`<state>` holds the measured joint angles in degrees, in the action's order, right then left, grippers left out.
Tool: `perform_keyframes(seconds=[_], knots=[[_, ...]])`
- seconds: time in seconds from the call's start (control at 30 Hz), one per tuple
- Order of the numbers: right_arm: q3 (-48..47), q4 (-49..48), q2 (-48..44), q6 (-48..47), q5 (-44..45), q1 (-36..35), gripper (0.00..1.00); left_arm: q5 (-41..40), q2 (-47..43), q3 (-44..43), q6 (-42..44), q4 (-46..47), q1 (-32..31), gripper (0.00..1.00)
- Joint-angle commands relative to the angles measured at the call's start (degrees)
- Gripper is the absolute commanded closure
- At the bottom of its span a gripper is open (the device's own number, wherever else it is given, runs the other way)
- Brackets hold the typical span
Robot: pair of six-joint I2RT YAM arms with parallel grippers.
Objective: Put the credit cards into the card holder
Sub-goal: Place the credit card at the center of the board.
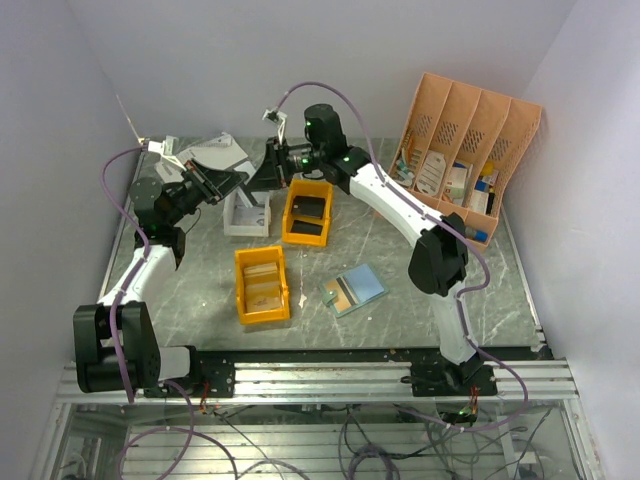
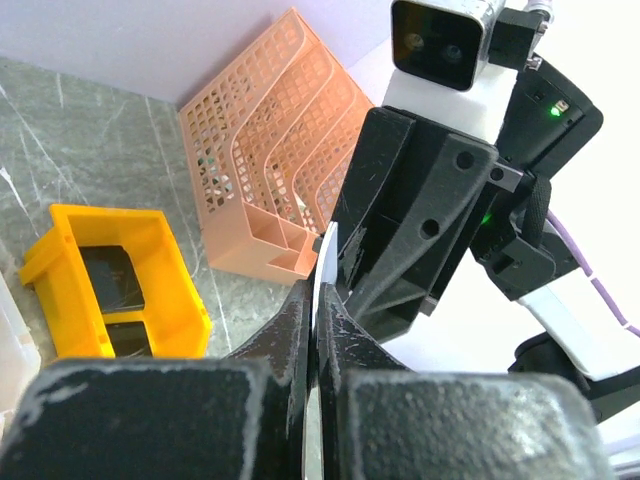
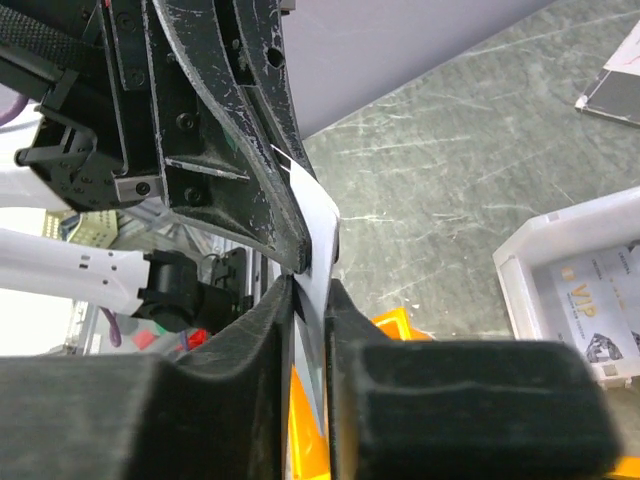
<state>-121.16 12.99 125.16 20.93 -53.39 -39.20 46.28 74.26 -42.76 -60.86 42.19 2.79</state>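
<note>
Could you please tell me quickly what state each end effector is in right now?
Left end effector: closed on the card.
Right end effector: around the same card; whether it grips cannot be told.

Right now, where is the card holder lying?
In the top view, the card holder lies open on the table, just right of the nearer yellow bin.

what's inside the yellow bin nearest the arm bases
Tan cards lie flat in the near yellow bin, seemingly in two piles. Anything beneath the top cards is covered, so their number cannot be told.
</note>
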Motion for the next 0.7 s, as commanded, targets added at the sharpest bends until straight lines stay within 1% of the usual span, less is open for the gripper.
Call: perform_keyframes(seconds=[0.0,0.03,0.13,0.2,0.27,0.37,0.43,0.5,0.67], knots=[[0.18,-2.28,-0.23,0.61,-2.08,-0.46,0.97,0.13,0.62,-1.43,-0.01,2.05,-0.12,0.93],[0.22,-2.65,-0.17,0.87,-2.57,-0.48,1.00,0.51,0.62,-1.44,-0.01,2.19,-0.15,0.91],[1.83,-6.95,-0.35,4.68,-5.35,0.20,1.00,2.07,0.72,-0.98,-1.29,3.98,-0.14,0.71],[4.48,-13.08,-0.65,10.15,-8.87,0.99,1.00,3.91,1.07,-0.20,-2.98,6.87,-0.07,0.59],[7.58,-21.57,-0.85,19.06,-11.84,1.68,1.00,5.50,1.85,0.64,-4.92,11.12,-0.06,0.50],[11.64,-34.22,-1.06,29.78,-14.67,2.21,1.00,7.79,3.14,1.22,-7.47,15.41,-0.02,0.47],[12.63,-38.25,-0.90,33.15,-15.28,2.39,1.00,8.77,3.59,1.47,-8.71,17.80,0.13,0.43],[12.92,-39.86,-0.80,34.76,-15.23,2.73,1.00,9.23,3.15,1.95,-8.97,18.40,1.14,0.36],[12.14,-40.41,0.60,36.28,-13.72,4.90,1.00,7.66,0.10,5.20,-5.33,11.98,6.52,0.29]])
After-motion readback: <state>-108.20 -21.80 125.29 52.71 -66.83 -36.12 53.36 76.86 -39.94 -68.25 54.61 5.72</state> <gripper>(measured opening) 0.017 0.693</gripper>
